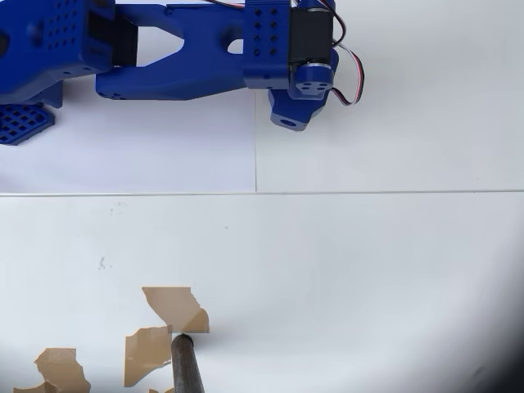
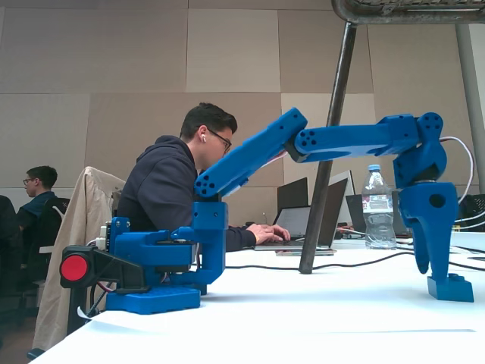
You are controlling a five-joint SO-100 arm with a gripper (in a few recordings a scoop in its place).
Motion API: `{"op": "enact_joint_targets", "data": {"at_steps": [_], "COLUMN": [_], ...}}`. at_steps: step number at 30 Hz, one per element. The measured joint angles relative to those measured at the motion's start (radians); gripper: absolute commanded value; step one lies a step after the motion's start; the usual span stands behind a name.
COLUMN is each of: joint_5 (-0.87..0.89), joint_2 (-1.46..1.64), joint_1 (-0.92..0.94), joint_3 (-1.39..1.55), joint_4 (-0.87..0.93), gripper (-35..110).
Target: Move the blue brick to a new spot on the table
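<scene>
The blue brick [image 2: 450, 287] is seen in the fixed view sitting flat on the table [image 2: 303, 318], far out toward the right of the picture and well away from the table's near left edge, where the arm's base is parked. The gripper [image 2: 436, 265] is hung nose-down right over it, with one finger tip apparently touching or just beside the brick's left top edge. The fingers are partly open, not closed or already pinching the brick. From the side a gap can be seen between their tips, but in the overhead view the gripper [image 1: 291, 115] is seen only from above, with the gap hidden.

What could go wrong, as a guess:

- If the brick is caught off-centre, only a corner gets pinched, and it can be twisted out or popped sideways once it's lifted.
- If the tip is pressed down on the studs rather than around the sides, the brick just gets shoved across the smooth white top.
- The arm is stretched quite far out, so some sag or wobble should be expected, and a weak grip could be shaken loose mid-move.
- The torn tape patches [image 1: 173, 307] and the dark pole [image 1: 187, 368] are better avoided as a drop spot, since the brick could be left tilted on a tape edge or bumped against the pole.
</scene>
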Motion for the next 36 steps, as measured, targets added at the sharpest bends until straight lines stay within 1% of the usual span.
{"op": "enact_joint_targets", "data": {"at_steps": [3,7,12,15,17,20,24,31,36], "joint_5": [-0.035,-0.124,-0.19,-0.225,-0.252,-0.281,-0.319,-0.362,-0.394], "joint_2": [0.242,0.586,1.069,1.397,1.601,1.776,1.947,2.187,2.367], "joint_1": [0.006,-0.025,-0.083,-0.084,-0.083,-0.081,-0.081,-0.084,-0.1], "joint_3": [0.314,0.853,1.506,1.758,1.871,1.985,2.117,2.312,2.41], "joint_4": [-0.112,-0.262,-0.334,-0.362,-0.382,-0.414,-0.451,-0.451,-0.39], "gripper": [17,9,1,0,0,0,0,0,0]}}
